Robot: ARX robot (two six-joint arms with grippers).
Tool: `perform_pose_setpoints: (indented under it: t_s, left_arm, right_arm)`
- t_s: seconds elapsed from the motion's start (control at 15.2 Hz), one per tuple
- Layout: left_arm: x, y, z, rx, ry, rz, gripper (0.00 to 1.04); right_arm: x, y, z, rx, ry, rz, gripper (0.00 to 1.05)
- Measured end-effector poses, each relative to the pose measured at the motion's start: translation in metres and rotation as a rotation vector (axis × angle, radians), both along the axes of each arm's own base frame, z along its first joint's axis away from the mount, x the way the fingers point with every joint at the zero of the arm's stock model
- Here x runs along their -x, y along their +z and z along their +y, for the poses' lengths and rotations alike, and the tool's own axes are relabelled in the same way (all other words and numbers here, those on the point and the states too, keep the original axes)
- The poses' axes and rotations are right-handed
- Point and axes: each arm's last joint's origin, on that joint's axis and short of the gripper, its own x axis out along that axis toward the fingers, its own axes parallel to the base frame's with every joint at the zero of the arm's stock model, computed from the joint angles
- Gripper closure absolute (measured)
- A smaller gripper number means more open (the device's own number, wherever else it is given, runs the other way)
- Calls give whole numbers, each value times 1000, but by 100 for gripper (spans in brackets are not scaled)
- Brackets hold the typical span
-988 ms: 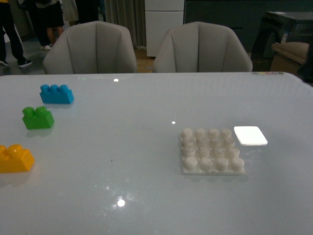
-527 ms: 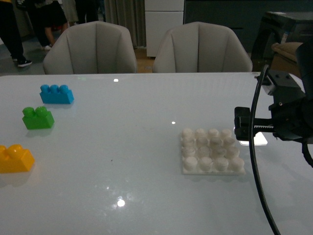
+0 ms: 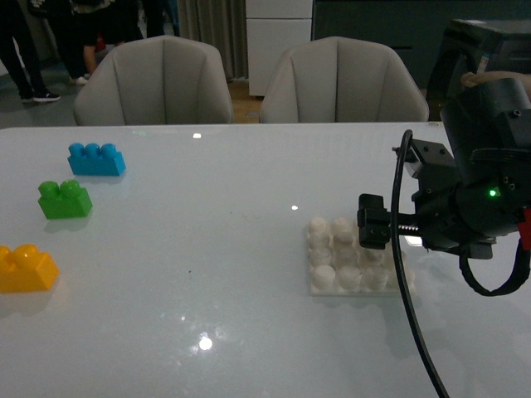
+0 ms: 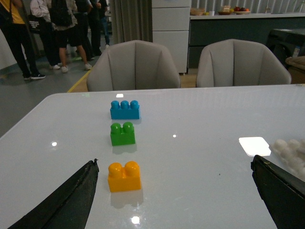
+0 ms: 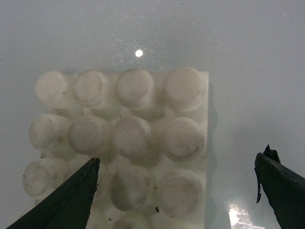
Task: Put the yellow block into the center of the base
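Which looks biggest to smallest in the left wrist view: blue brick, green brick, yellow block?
1. yellow block, nearest the camera, so its lead is unsure
2. blue brick, close behind
3. green brick, smallest

This looks like a shared indoor work space, perhaps an office or a lab's common room. A large glossy white table has two padded grey chairs along its far edge. Behind them are a white cabinet, a dark counter and a curtain. Several people stand on a grey floor marked with a yellow line.
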Motion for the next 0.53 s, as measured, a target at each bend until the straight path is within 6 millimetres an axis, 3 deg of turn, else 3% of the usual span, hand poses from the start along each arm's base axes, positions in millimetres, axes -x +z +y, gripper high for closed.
perform_pose_setpoints:
  t_s: [0.53]
  left_arm:
    - [0, 0, 0, 0, 0, 0, 7]
  right_arm:
    - [1, -17, 8, -5, -8, 45, 6]
